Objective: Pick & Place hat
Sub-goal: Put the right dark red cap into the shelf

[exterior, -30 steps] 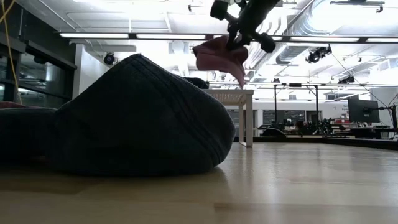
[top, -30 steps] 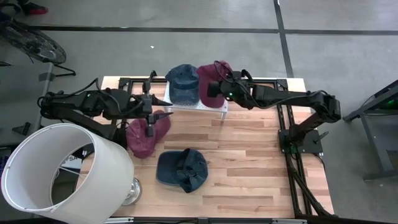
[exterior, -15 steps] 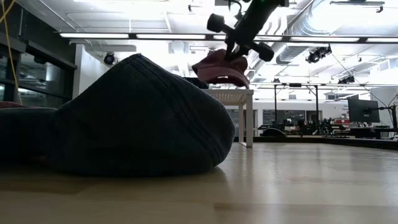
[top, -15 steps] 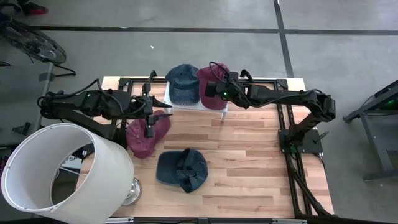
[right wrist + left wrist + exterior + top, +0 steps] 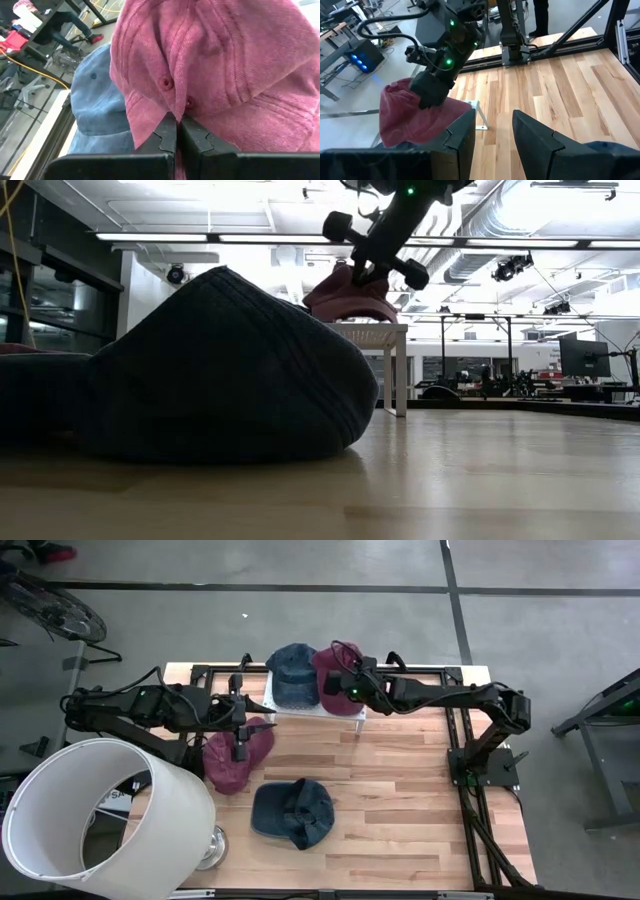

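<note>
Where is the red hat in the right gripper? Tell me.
High view: the red hat, pinched by the right gripper, sits on the white shelf at the table's far edge, beside the blue hat.

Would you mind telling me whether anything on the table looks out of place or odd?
A lamp with a large white shade stands upright at the table's front left corner, overhanging the edge. Otherwise, the right gripper pinches a crumpled red cap on the small white shelf.
</note>
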